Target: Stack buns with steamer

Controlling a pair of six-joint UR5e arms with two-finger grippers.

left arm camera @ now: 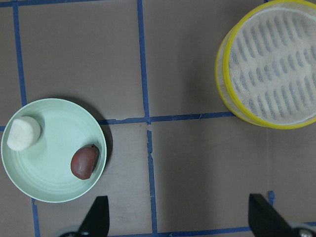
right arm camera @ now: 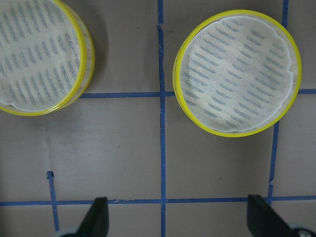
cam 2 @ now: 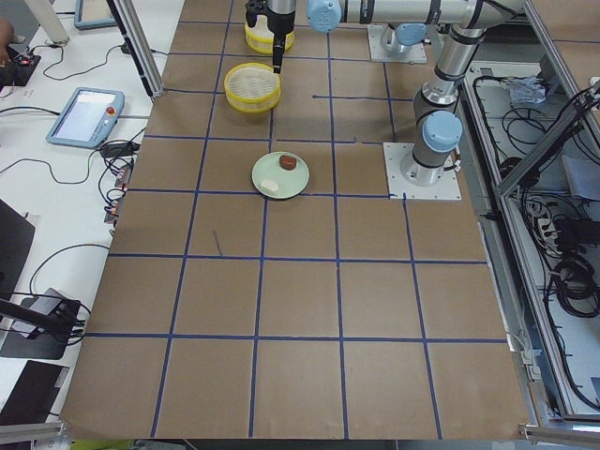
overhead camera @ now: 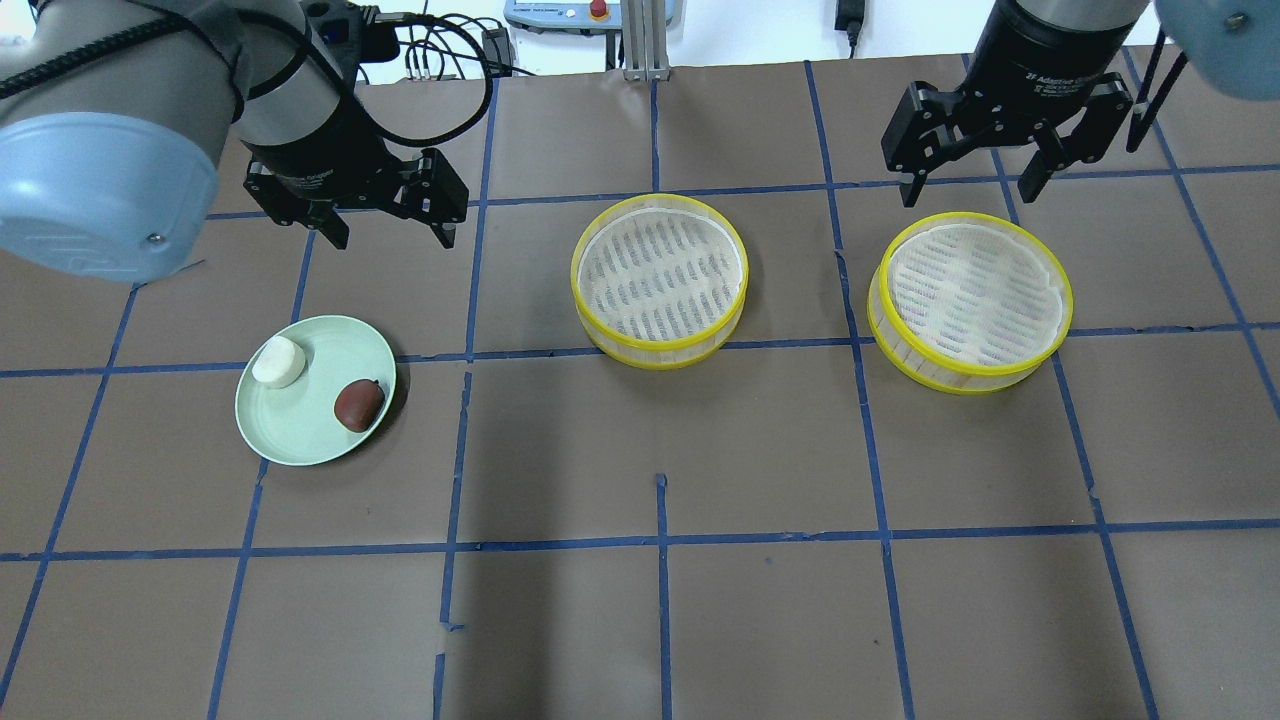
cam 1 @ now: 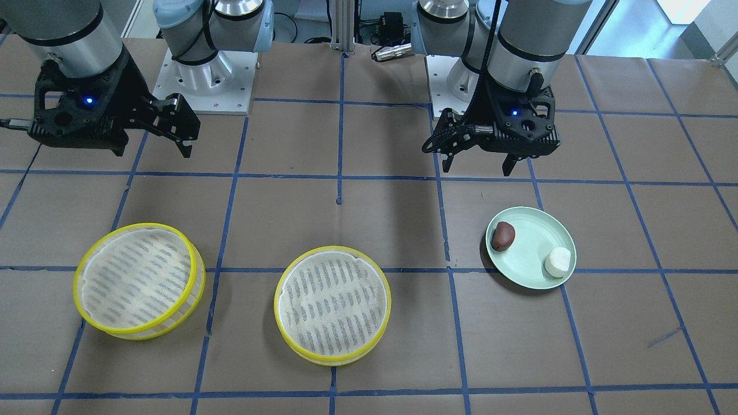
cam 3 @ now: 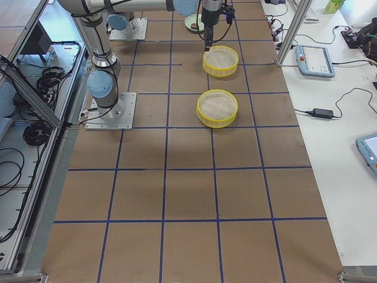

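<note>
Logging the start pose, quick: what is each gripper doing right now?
Left gripper: open, holding nothing.
Right gripper: open, holding nothing.

Opposite overhead and front views of table (overhead camera: 760,450); wrist cameras straight down.

Silver arm tubes (cam 1: 527,29) are joined by pale blue caps (overhead camera: 90,190). The left claw (overhead camera: 394,238) and right claw (overhead camera: 969,197) are moulded black, with blue lights (cam 1: 88,101).

The big brown table (overhead camera: 760,450), marked into squares by blue tape lines (overhead camera: 662,600), holds a pale green plate (overhead camera: 300,425) on the left, one round yellow steamer basket (overhead camera: 660,275) in the middle and another yellow steamer basket (overhead camera: 970,295) on the right, all well apart.
</note>
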